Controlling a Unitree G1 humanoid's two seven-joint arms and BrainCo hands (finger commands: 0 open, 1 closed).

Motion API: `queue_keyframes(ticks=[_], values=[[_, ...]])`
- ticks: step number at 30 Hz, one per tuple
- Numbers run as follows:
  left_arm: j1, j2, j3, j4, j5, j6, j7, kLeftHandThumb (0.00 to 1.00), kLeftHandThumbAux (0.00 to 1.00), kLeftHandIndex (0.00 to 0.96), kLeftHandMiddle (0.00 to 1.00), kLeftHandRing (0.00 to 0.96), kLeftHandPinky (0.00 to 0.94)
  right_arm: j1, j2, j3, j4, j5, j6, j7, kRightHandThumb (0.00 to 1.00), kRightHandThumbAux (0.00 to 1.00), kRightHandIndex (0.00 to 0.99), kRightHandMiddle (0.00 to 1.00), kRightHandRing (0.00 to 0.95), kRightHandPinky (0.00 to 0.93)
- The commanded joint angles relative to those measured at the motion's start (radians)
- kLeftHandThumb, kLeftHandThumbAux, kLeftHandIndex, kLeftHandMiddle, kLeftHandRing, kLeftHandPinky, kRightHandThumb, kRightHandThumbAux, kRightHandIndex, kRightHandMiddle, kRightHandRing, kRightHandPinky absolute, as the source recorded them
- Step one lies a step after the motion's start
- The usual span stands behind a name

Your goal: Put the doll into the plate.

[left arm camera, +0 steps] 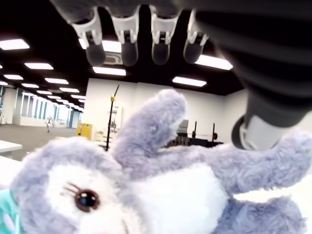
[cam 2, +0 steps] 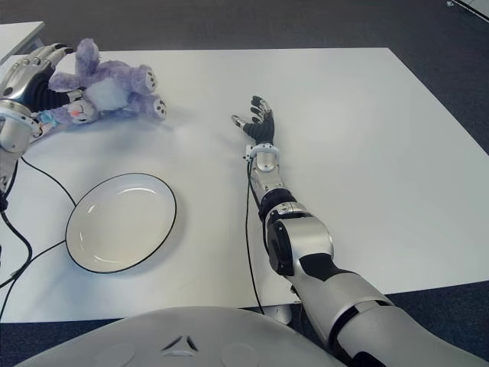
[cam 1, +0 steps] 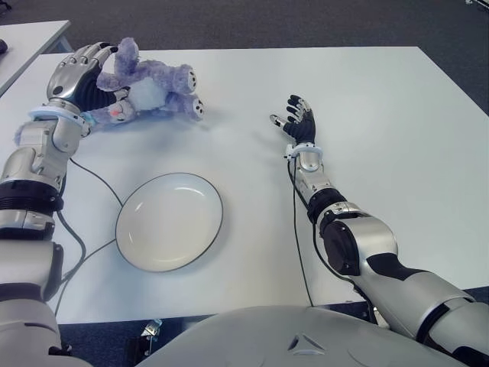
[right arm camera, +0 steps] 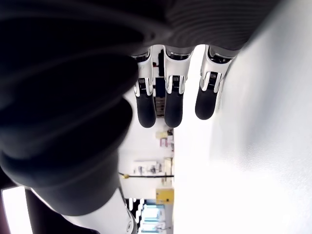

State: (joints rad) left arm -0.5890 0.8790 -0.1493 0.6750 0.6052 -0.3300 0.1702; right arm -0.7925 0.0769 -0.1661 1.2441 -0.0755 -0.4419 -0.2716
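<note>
A purple and white plush doll (cam 1: pixel 153 88) lies on its side at the far left of the white table (cam 1: pixel 382 115). My left hand (cam 1: pixel 98 67) is cupped over the doll's head end, open. In the left wrist view its fingers (left arm camera: pixel 127 51) hang straight above the doll (left arm camera: pixel 161 195), clear of it, while the thumb (left arm camera: pixel 253 131) sits against one plush arm. A white plate (cam 1: pixel 170 222) with a dark rim lies nearer to me, holding nothing. My right hand (cam 1: pixel 294 118) shows at the table's middle, open, to the right of the doll.
Thin black cables (cam 1: pixel 92 180) run across the table from my left arm, past the plate's left side. Another cable (cam 1: pixel 294 229) follows the right forearm. A second table's corner (cam 1: pixel 23 42) stands at the far left. Dark carpet surrounds the table.
</note>
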Motion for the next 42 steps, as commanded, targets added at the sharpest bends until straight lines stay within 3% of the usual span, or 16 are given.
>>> queue_keyframes(ticks=[1, 27, 42], values=[[-0.016, 0.018, -0.031, 0.014, 0.028, -0.014, -0.046, 0.314, 0.556, 0.0, 0.016, 0.045, 0.052, 0.182, 0.177, -0.007, 0.125, 0.013, 0.159, -0.004, 0.226, 0.955, 0.161, 0.179, 0.157, 0.164], [-0.108, 0.054, -0.124, 0.05, 0.114, -0.031, -0.119, 0.237, 0.536, 0.0, 0.017, 0.04, 0.052, 0.182, 0.176, -0.008, 0.125, 0.015, 0.159, -0.002, 0.214, 0.954, 0.161, 0.184, 0.161, 0.171], [-0.144, 0.053, -0.142, 0.065, 0.133, -0.011, -0.153, 0.21, 0.514, 0.0, 0.009, 0.035, 0.056, 0.184, 0.176, -0.014, 0.124, 0.021, 0.151, 0.006, 0.215, 0.956, 0.157, 0.183, 0.164, 0.175]])
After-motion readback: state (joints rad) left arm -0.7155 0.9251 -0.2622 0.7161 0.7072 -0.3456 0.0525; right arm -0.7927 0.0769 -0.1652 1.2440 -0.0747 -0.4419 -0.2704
